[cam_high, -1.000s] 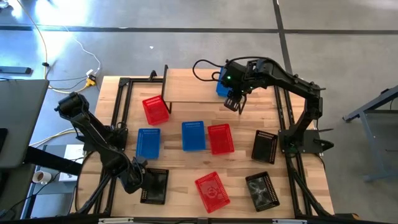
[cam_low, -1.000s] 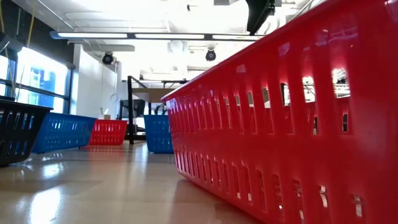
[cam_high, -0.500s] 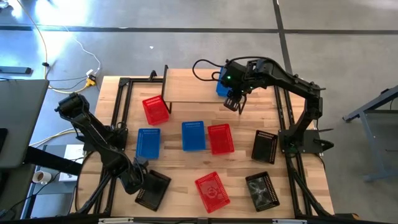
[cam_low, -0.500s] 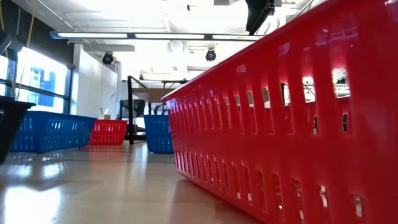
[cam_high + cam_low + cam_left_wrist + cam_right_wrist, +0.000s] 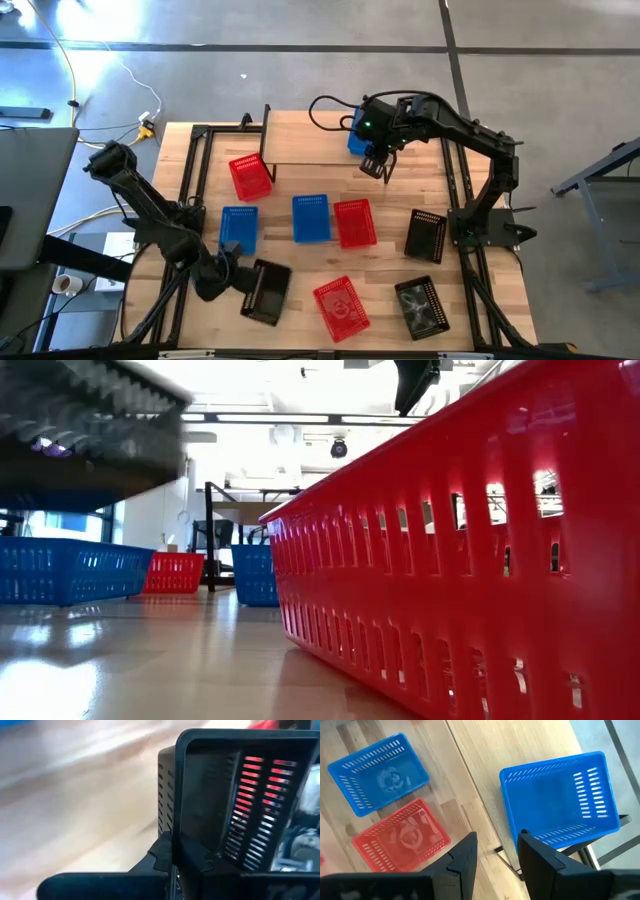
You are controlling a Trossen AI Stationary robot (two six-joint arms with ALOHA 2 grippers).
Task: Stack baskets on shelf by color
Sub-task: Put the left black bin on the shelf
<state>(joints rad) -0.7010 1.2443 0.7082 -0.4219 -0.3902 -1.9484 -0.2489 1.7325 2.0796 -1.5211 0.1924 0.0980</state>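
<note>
Black basket (image 5: 264, 291) clamped in left tool (image 5: 236, 276), blurred; right tool (image 5: 377, 166) open, empty

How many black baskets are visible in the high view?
3. One black basket is held by the left claw at the front left. A second lies at the right side; a third lies at the front right.

Black basket (image 5: 210, 795) pinched at its rim by left gripper (image 5: 176, 854) at 6 o'clock, red through its slots.
</note>
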